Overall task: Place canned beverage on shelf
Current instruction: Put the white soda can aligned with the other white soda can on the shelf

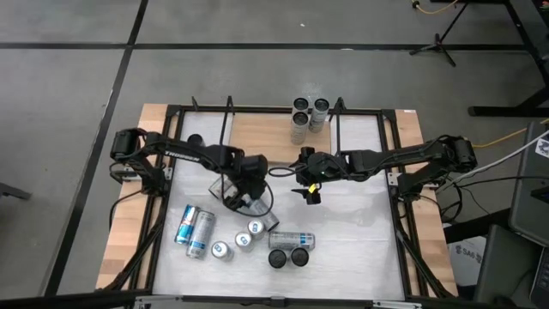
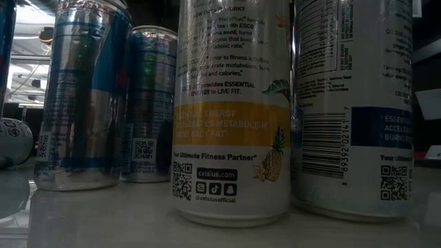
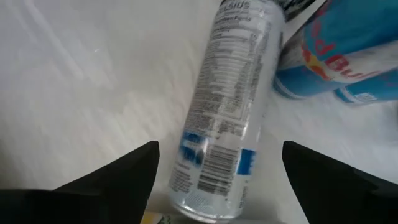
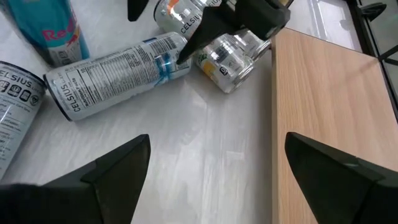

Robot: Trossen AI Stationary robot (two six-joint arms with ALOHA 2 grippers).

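In the low view the nearest cans (image 2: 231, 110) stand so close that the top edge cuts them off. The left gripper (image 1: 244, 202) hides one end of the lying white can (image 3: 227, 106) beneath it overhead, and that can's far end is blurred.

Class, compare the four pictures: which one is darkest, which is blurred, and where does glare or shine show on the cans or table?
Low view: darkest, its big white can backlit and dim. Left wrist view: blurred, the lying can soft, the white table washed out. Right wrist view: sharp, shine on a lying can. High view: evenly lit, cans small.
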